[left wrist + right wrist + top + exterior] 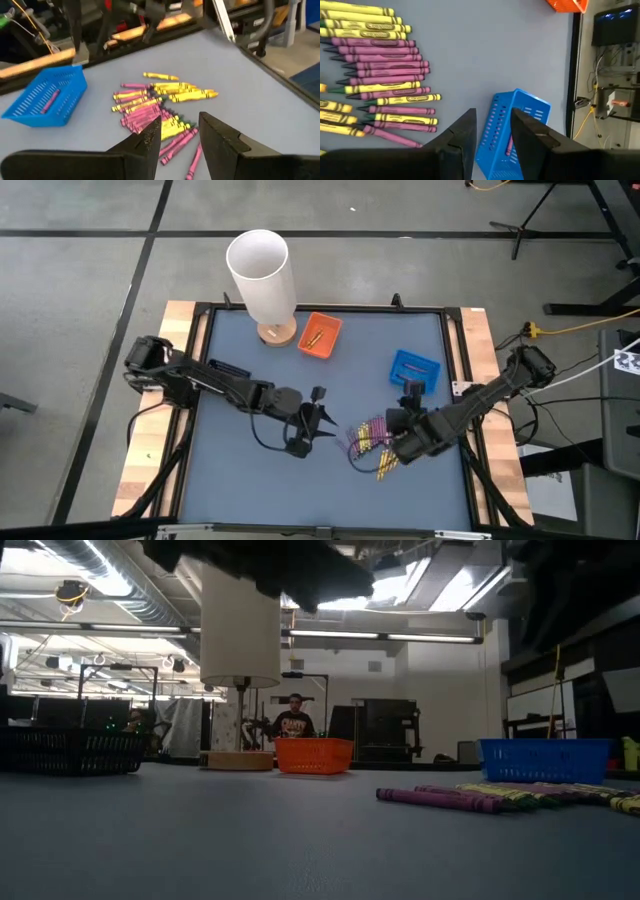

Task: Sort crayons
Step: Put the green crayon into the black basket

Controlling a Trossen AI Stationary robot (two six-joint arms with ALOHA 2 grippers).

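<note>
Two dark robot arms reach over a grey-blue counter (250, 480) toward a heap of yellow and purple crayons (372, 445) lying loose near its front right. The left gripper (318, 423) hangs just left of the heap, its jaws apart with nothing between them; in the left wrist view the crayons (155, 107) lie just beyond the fingertips (152, 131), not touched. The right gripper (412, 412) sits on the heap's other side, between it and the blue basket (414, 370), its jaws also apart and empty; its wrist view shows the crayons (375, 70) off to one side and the blue basket (512, 130) just past the fingertips (465, 127), a purple crayon inside. Farther back stands an orange basket (320, 335) holding a yellow crayon, beside a white cylinder (262, 275) on a round wooden base. Beyond the counter, a person (294, 720) sits in the room.
</note>
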